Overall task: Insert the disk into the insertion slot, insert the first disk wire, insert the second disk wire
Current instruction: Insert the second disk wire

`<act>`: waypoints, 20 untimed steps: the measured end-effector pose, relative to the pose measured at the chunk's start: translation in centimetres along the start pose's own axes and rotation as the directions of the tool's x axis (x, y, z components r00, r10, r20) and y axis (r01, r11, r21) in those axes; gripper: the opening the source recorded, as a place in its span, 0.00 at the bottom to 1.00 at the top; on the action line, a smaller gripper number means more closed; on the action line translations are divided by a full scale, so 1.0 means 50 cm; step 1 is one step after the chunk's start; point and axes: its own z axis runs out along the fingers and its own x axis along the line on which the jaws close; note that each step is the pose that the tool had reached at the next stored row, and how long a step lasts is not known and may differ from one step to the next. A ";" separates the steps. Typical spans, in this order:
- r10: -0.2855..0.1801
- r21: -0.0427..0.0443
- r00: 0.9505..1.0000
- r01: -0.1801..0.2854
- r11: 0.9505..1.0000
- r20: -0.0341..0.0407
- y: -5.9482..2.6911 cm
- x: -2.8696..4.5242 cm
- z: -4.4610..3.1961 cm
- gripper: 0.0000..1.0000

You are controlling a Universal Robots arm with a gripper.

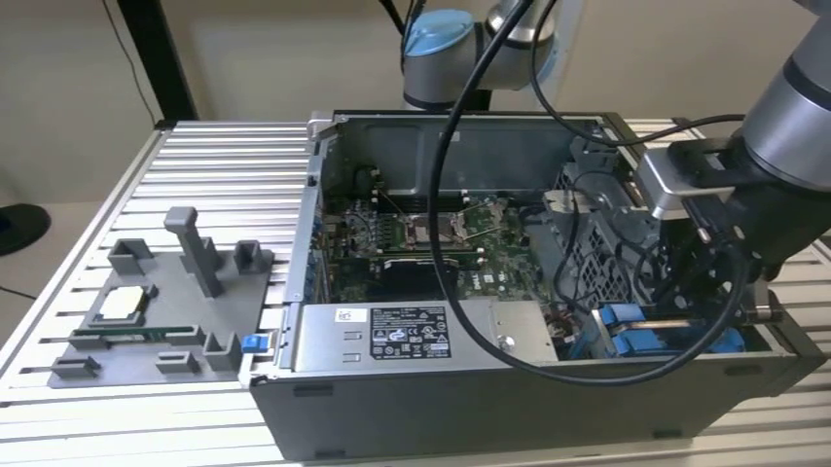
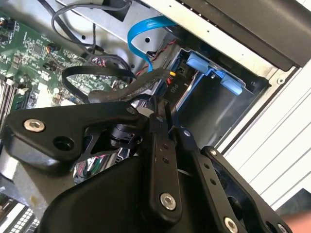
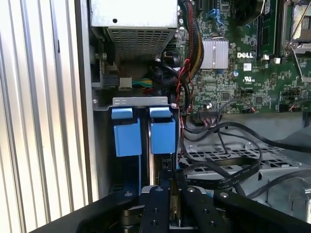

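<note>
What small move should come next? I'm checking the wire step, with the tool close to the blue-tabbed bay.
Probably a short, slow advance of the tool toward the bay, in line with the blue tabs. The tool sits just off them, and a black flat wire loops right beside it, so a bigger move might snag.

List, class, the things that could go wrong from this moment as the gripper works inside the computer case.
1. Black cables loop right beside the gripper; they could snag on it or get pinched.
2. The gripper sits low in a tight corner beside the blue rails; a slight misalignment might jam it against them or the case wall.
3. The motherboard lies close by; a dragged cable could strain its connectors.
</note>
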 end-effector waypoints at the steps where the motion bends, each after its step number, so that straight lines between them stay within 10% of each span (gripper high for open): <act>1: 0.000 0.000 1.000 0.000 1.000 0.000 0.000 0.000 0.000 0.00; 3: 0.000 0.000 1.000 0.000 1.000 0.002 0.000 0.000 0.002 0.00; 4: 0.000 0.000 1.000 0.000 1.000 0.002 0.000 0.000 0.002 1.00; 20: 0.000 -0.001 1.000 0.000 1.000 0.002 -0.006 -0.015 -0.116 1.00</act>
